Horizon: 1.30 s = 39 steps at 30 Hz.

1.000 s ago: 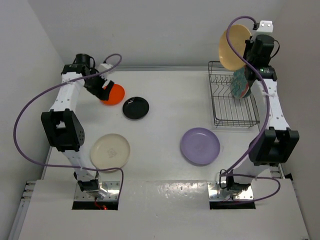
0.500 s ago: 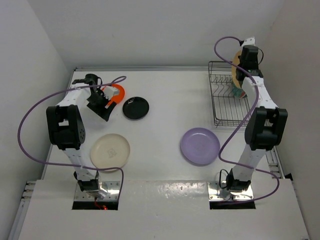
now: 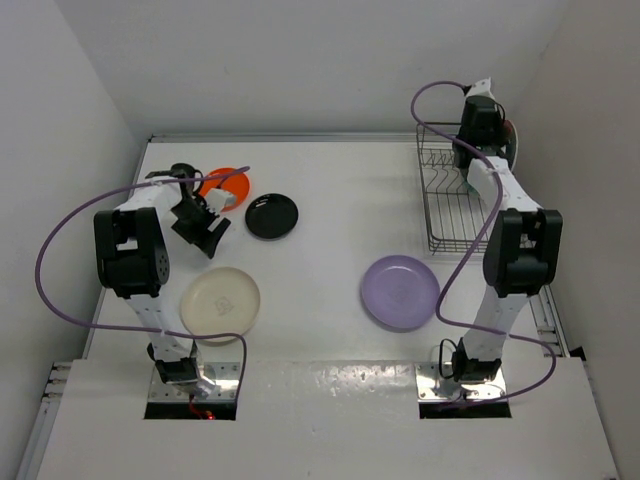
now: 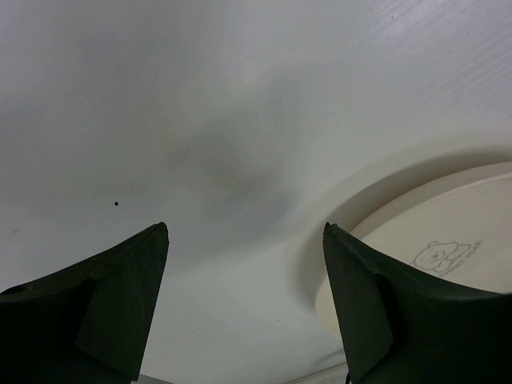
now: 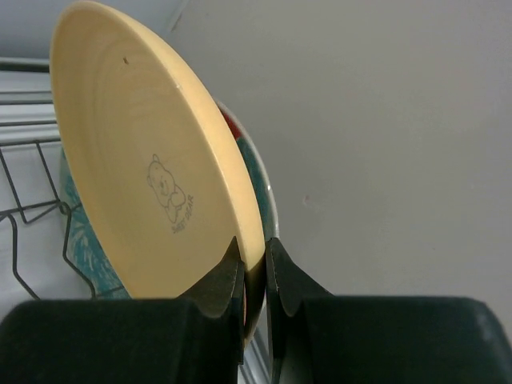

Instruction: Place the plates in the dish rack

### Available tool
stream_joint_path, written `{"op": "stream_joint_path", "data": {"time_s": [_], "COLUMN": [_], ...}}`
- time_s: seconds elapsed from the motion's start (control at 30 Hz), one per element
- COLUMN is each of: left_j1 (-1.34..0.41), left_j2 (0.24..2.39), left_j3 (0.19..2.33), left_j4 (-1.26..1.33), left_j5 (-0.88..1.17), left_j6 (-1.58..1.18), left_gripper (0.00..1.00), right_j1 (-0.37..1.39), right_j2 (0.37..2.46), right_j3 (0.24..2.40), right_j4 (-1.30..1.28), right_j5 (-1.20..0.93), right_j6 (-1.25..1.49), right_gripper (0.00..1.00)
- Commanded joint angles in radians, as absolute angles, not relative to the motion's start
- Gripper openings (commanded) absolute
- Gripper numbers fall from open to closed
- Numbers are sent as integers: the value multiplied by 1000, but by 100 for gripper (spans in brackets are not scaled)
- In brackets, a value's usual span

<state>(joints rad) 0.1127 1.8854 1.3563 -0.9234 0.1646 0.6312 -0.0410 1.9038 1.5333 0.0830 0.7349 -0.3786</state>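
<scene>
Open table (image 3: 350,200) is stretching between the black plate (image 3: 272,216) and the dish rack (image 3: 465,215). The right arm (image 3: 493,185) is occupying the rack's far end, beside the wall (image 3: 590,150).

The tan-yellow plate (image 5: 152,176) bears a small grey bear outline. The floral plate (image 5: 74,228) behind it shows teal and red. The table (image 3: 330,180) is white, the dish rack (image 3: 445,215) dark grey. The other plates are orange (image 3: 228,184), glossy black (image 3: 272,216), cream (image 3: 220,304) and lavender (image 3: 400,292).

White arms (image 3: 489,186) with black joint housings (image 3: 125,250), looping purple cables (image 3: 40,265), dark wedge-shaped jaws.
</scene>
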Motion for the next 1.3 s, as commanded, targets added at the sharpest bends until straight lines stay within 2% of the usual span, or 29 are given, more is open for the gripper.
{"op": "stream_joint_path", "data": {"time_s": [0.0, 0.27, 0.37, 0.4, 0.43, 0.53, 0.6, 0.7, 0.73, 0.83, 0.9, 0.93, 0.97, 1.03, 1.1, 1.2, 1.27], "left_j1": [120, 120, 120, 120, 120, 120, 120, 120, 120, 111, 98, 98, 98, 75, 60, 28, -3], "left_j2": [1879, 1870, 1861, 1861, 1861, 1861, 1861, 1861, 1861, 1861, 1861, 1861, 1861, 1839, 1830, 1821, 1821], "left_j3": [1355, 1345, 1345, 1345, 1345, 1345, 1356, 1365, 1365, 1356, 1356, 1356, 1356, 1377, 1416, 1465, 1476], "left_j4": [-911, -911, -911, -911, -911, -911, -911, -931, -931, -942, -951, -951, -960, -960, -960, -960, -960], "left_j5": [173, 173, 164, 164, 164, 164, 173, 186, 196, 206, 206, 206, 215, 227, 239, 259, 259], "left_j6": [635, 635, 635, 635, 635, 635, 644, 667, 667, 696, 721, 721, 721, 721, 721, 701, 692], "left_gripper": [83, 83, 83, 83, 83, 83, 83, 83, 83, 83, 80, 80, 80, 80, 80, 80, 80], "right_j1": [-29, -14, -12, -12, -12, -12, -12, -8, -8, -8, -8, -8, -8, -8, -8, -8, -8], "right_j2": [1910, 1910, 1913, 1916, 1910, 1884, 1841, 1784, 1770, 1637, 1539, 1458, 1380, 1260, 1118, 969, 895], "right_j3": [1520, 1460, 1468, 1473, 1480, 1488, 1502, 1540, 1549, 1542, 1458, 1390, 1350, 1181, 1099, 867, 764], "right_j4": [147, 3, -60, -93, -104, -135, -158, -250, -297, -420, -471, -475, -479, -474, -483, -547, -584], "right_j5": [847, 812, 785, 781, 772, 732, 710, 628, 600, 438, 245, 244, 89, -63, -100, -117, -91], "right_j6": [-353, -123, -69, -61, -40, -25, -15, 29, 41, 124, 162, 193, 224, 282, 388, 521, 602], "right_gripper": [0, 0, 8, 14, 27, 42, 49, 68, 79, 89, 91, 91, 91, 88, 80, 66, 64]}}
